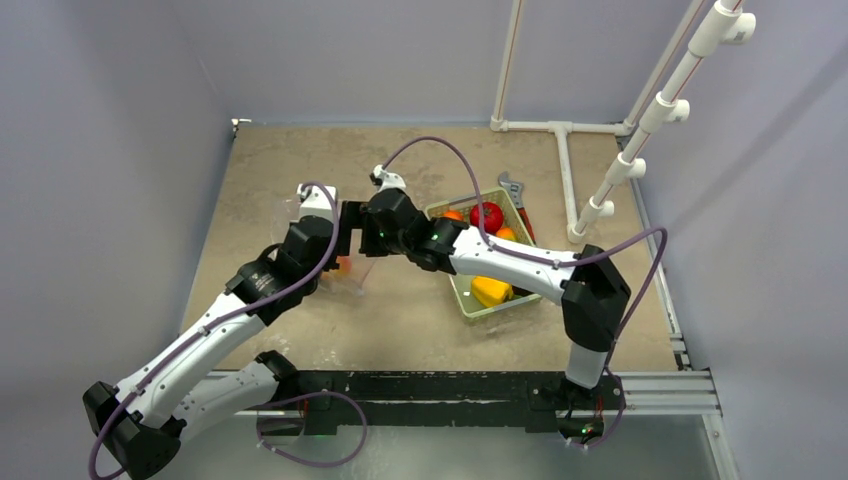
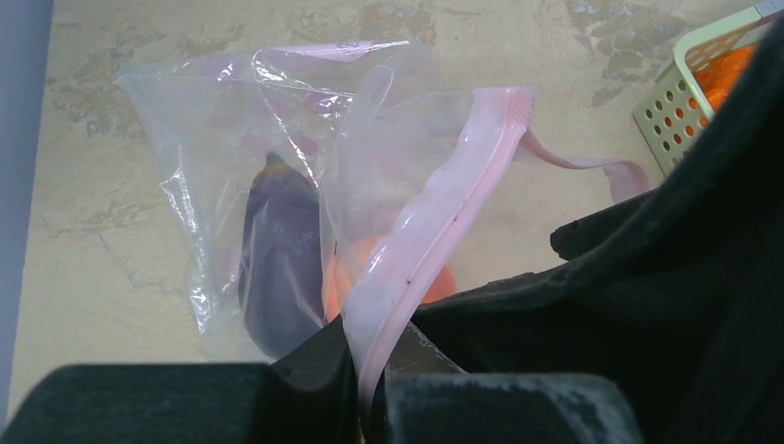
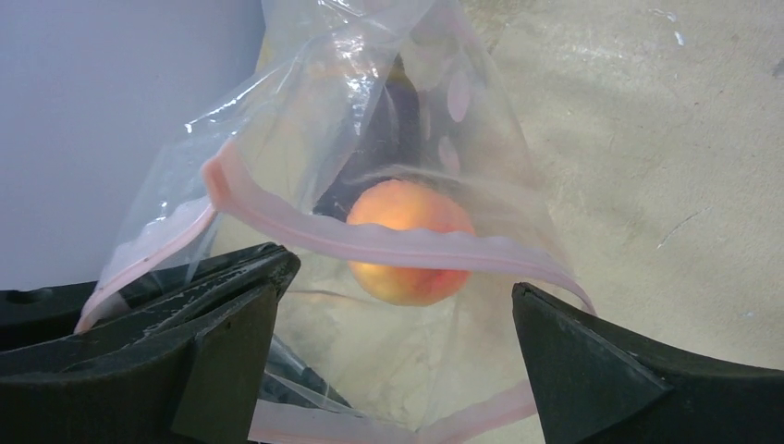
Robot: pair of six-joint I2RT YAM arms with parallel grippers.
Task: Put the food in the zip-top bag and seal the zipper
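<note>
The left end effector [image 2: 370,370] pinched the zipper [image 2: 444,203]; the right end effector [image 3: 398,287] gaped wide, empty. If the pinch slipped, the bag [image 2: 213,120] could flop shut.

zip-top bag [image 2: 213,111]: clear crinkly glossy plastic; zipper [image 2: 444,203]: smooth pink plastic; basket [image 2: 679,102]: matt perforated plastic; table [image 2: 83,240]: mottled, matt.

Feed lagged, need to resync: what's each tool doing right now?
Left tool: closed on the zipper.
Right tool: open, empty, facing the bag.
</note>
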